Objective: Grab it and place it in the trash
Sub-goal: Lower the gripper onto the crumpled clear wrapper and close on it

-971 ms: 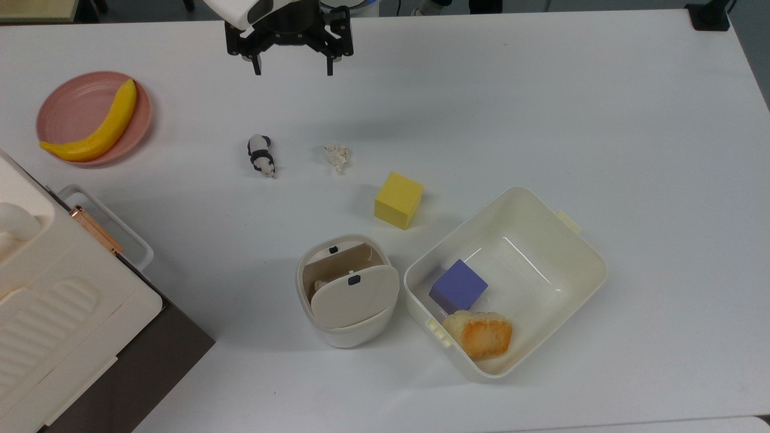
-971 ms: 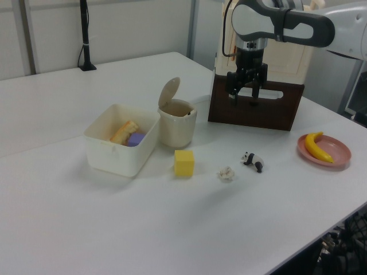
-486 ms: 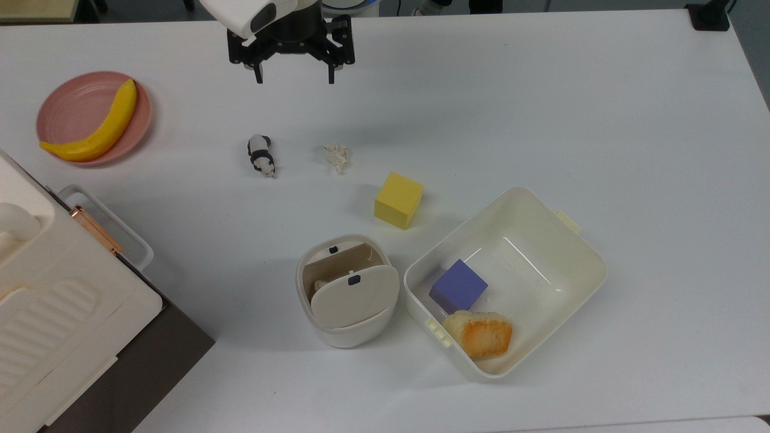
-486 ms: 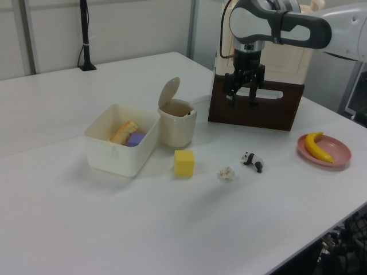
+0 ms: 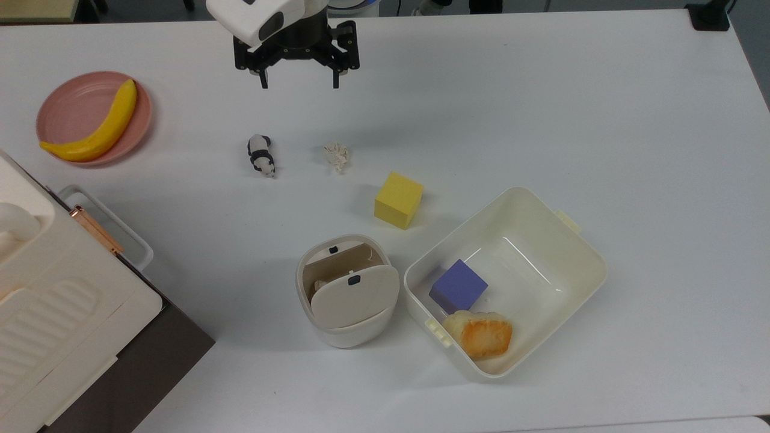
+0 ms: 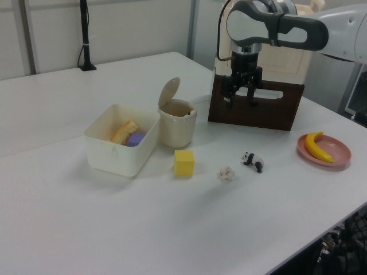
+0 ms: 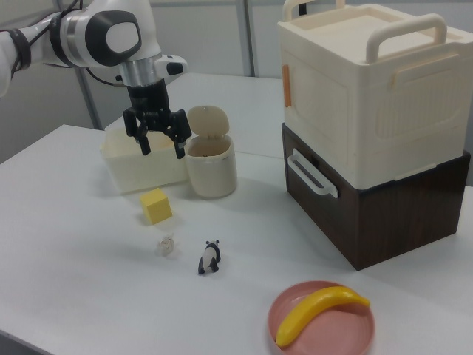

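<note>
Paper wad (image 5: 337, 156): off-white crumpled scrap lying loose on the white surface (image 5: 541, 108), towards the edge at the top view's top, between the panda figurine (image 5: 261, 154) and the yellow cube (image 5: 398, 200); nothing touches it; in the left view (image 6: 226, 173) it sits just beside the panda
End effector (image 5: 299, 82): fingers spread apart and holding nothing, pointing down, raised above the surface; in the top view it hangs near the top edge, apart from the wad and closer to the edge than the wad is; in the right view (image 7: 158, 149) it shows in front of the tub and the bin
Trash bin (image 5: 347, 290): small rounded cream bin standing upright, flap lid swung up, brown inside showing; it stands just beside the larger cream tub (image 5: 577, 243), towards the edge at the top view's bottom, with the yellow cube between it and the wad
Other things: the tub holds a purple block (image 5: 458, 285) and a piece of bread (image 5: 479, 335); a banana (image 5: 96, 124) lies on a pink plate (image 5: 66, 105) near the top view's left edge
Done: nothing yet, judging by how things lie; the wad is not grasped
Left: bring the end effector over the wad and lower it, close on the wad, lift, carry it across to the bin, release it into the opening
Progress: I judge this as the approach, the very start
</note>
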{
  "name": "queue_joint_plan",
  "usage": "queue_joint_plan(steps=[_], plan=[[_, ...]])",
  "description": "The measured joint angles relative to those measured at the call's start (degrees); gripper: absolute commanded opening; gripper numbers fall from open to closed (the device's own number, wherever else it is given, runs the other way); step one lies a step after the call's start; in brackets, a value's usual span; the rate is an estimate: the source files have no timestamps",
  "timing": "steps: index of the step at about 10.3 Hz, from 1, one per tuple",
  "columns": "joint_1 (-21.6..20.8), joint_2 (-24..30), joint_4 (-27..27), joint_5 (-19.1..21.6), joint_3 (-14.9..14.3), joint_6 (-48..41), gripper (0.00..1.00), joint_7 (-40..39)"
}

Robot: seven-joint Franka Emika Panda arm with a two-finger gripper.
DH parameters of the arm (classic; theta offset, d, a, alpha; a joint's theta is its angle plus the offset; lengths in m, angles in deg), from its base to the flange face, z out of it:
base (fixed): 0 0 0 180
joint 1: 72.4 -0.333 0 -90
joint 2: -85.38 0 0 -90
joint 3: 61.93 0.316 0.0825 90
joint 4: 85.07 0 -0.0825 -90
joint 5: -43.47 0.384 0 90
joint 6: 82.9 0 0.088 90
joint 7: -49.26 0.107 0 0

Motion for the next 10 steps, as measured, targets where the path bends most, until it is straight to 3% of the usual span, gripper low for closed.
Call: queue_joint_plan(steps=[4,8,10], plan=[[-0.07,-1.09,-3.13,0.00,0.35,0.00,1.00,-0.26],[0.04,-5.93,-4.51,-0.35,0.35,0.03,1.00,-1.55],[-0.07,-9.59,-5.45,-2.80,0.37,2.27,1.00,-1.75]])
